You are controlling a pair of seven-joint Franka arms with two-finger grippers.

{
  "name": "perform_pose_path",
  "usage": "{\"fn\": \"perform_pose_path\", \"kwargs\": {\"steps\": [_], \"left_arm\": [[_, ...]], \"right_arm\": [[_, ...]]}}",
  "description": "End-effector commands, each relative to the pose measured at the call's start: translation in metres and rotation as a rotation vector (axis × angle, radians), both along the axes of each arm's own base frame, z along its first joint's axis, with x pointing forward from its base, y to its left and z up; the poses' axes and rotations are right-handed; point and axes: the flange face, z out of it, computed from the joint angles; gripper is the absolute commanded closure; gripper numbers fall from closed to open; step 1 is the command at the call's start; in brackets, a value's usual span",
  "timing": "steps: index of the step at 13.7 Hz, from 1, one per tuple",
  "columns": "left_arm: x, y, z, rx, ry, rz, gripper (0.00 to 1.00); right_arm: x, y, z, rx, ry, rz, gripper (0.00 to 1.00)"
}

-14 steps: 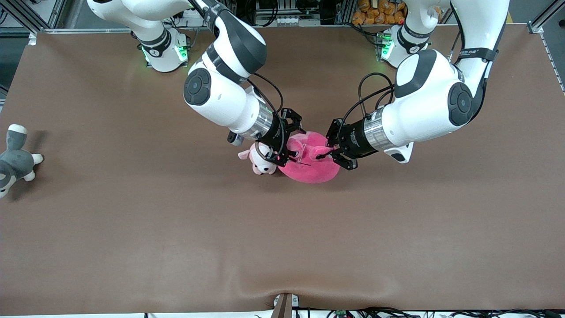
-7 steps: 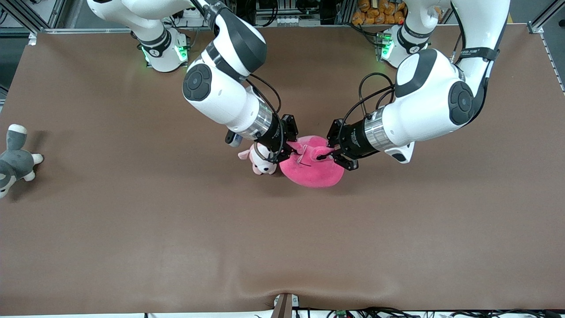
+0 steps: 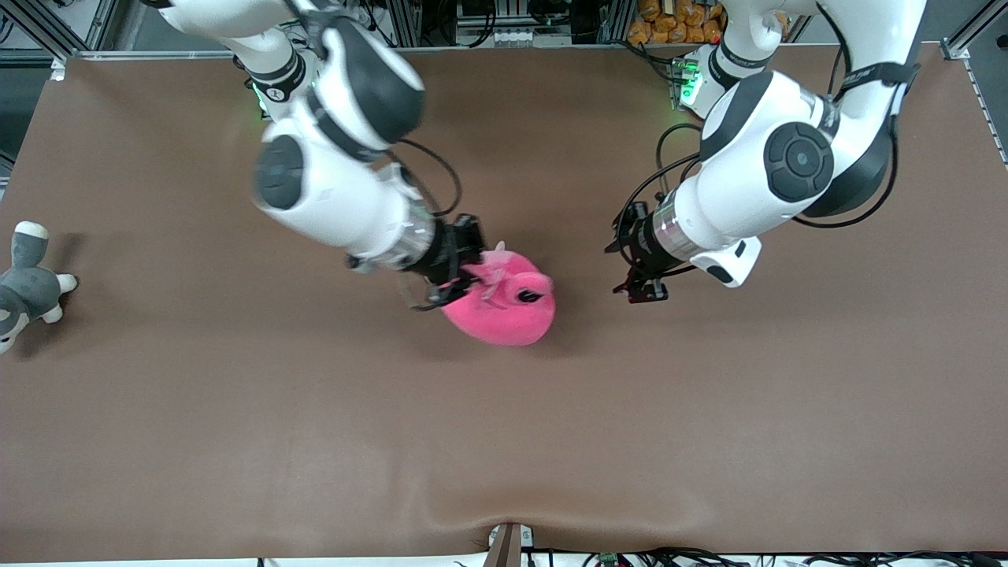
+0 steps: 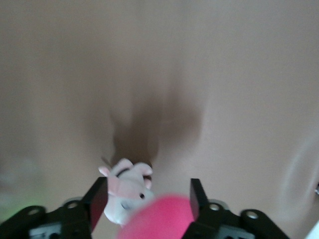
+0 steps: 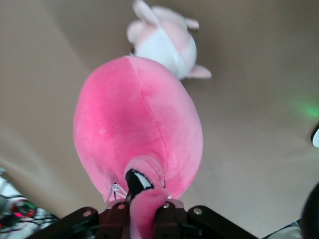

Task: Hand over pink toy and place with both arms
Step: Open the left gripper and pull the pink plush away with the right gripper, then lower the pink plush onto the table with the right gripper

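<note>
The pink toy (image 3: 504, 307) hangs from my right gripper (image 3: 475, 277), which is shut on one of its floppy flaps. In the right wrist view the flap sits pinched between the fingers of the right gripper (image 5: 144, 215), and the round body of the pink toy (image 5: 137, 122) hangs over the table. My left gripper (image 3: 617, 269) is open and empty, away from the toy, toward the left arm's end. In the left wrist view the left gripper (image 4: 148, 193) has its fingers wide apart, with a blurred part of the pink toy (image 4: 159, 219) showing past them.
A small pale pink-and-white puppy plush (image 5: 162, 42) lies on the table under the hanging toy; it also shows in the left wrist view (image 4: 127, 191) and is hidden in the front view. A grey-and-white plush (image 3: 24, 287) lies at the right arm's end of the table (image 3: 236, 441).
My left gripper has let go of the pink toy and drawn back toward the left arm's end. My right gripper has closed on a flap and carried the toy toward the right arm's end.
</note>
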Motion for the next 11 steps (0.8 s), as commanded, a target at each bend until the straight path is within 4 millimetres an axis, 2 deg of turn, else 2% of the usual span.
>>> {"fn": "perform_pose_path", "kwargs": {"steps": [1,3,4,5,6,7,9,11], "left_arm": [[-0.009,0.026,0.034,0.058,-0.011,-0.213,0.00],[-0.018,0.049,0.058,0.107,-0.054,-0.409,0.00],[-0.023,0.061,0.064,0.127,-0.045,-0.521,0.00],[-0.026,0.071,0.068,0.128,-0.026,-0.609,0.00],[-0.026,0.089,0.079,0.124,-0.036,-0.655,0.00],[-0.027,0.100,0.090,0.120,-0.059,-0.696,0.00],[-0.036,0.109,0.107,0.114,-0.084,-0.803,0.00],[-0.037,0.135,0.112,0.091,-0.060,-0.934,0.00]], "right_arm": [[0.015,-0.086,0.043,-0.009,0.000,-0.004,1.00],[0.026,-0.152,0.050,-0.020,0.011,0.034,1.00],[0.028,-0.181,0.047,-0.033,0.003,0.110,1.00],[0.030,-0.225,0.033,-0.033,0.026,0.218,1.00],[0.032,-0.271,0.010,-0.014,0.058,0.294,1.00],[0.034,-0.307,-0.008,0.002,0.055,0.319,1.00],[0.038,-0.380,-0.046,0.042,0.032,0.378,1.00],[0.031,-0.450,-0.098,0.085,0.003,0.419,1.00]]}}
